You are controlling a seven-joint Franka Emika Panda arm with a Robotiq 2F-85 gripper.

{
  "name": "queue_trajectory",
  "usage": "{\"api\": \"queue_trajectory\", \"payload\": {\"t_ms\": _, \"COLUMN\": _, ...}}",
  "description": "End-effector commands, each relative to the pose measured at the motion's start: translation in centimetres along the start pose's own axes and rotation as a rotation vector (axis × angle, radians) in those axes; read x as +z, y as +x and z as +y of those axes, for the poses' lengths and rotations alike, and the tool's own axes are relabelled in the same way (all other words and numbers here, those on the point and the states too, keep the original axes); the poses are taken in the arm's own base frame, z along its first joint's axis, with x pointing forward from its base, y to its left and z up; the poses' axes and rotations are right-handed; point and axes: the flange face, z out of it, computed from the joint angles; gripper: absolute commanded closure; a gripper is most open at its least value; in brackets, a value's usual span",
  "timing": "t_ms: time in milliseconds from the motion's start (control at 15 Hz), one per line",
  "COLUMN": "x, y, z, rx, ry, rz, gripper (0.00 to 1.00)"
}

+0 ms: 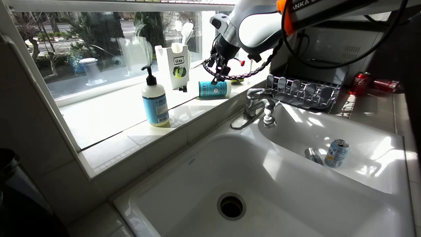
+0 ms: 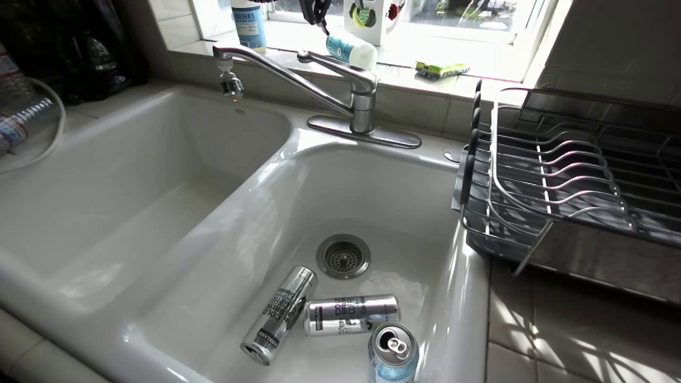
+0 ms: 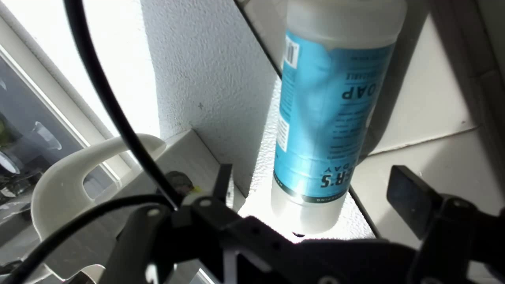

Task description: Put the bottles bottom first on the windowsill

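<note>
Lying bottle (image 3: 331, 118): is resting on the windowsill (image 1: 194, 110), just beneath your gripper (image 3: 313, 177)
Your gripper: its fingers (image 3: 408, 195) are standing wide apart; you're holding nothing
Long axis: is running lengthwise through that gap, slanting across the windowsill
Cap end (image 1: 183, 89): is pointing towards the window (image 1: 115, 49) and the standing bottle (image 1: 156, 105)
Base (image 3: 347, 19): is facing the tap (image 2: 363, 106)

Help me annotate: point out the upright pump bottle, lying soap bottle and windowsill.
Upright pump bottle (image 1: 155, 107), in an exterior view: label.
Lying soap bottle (image 3: 333, 118), in the wrist view: label.
Windowsill (image 1: 113, 112), in an exterior view: sunlit stretch.
</note>
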Motion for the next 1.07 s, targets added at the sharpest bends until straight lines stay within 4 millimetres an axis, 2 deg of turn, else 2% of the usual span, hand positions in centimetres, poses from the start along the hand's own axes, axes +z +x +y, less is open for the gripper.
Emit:
{"api": "queue_trajectory", "payload": {"t_ms": 0, "x": 0.8, "y": 0.8, "z": -0.4, "rx": 0.014, "ry": 0.041, "rz": -0.005, "gripper": 0.0}}
{"api": "queue_trajectory", "payload": {"t_ms": 400, "x": 2.5, "y": 3.6, "z": -0.6, "rx": 0.007, "ry": 0.053, "rz": 0.06, "gripper": 0.0}}
{"api": "queue_trajectory", "payload": {"t_ms": 1000, "x": 6.7, "y": 5.2, "z": 1.2, "rx": 0.016, "ry": 0.075, "rz": 0.07, "gripper": 0.0}}
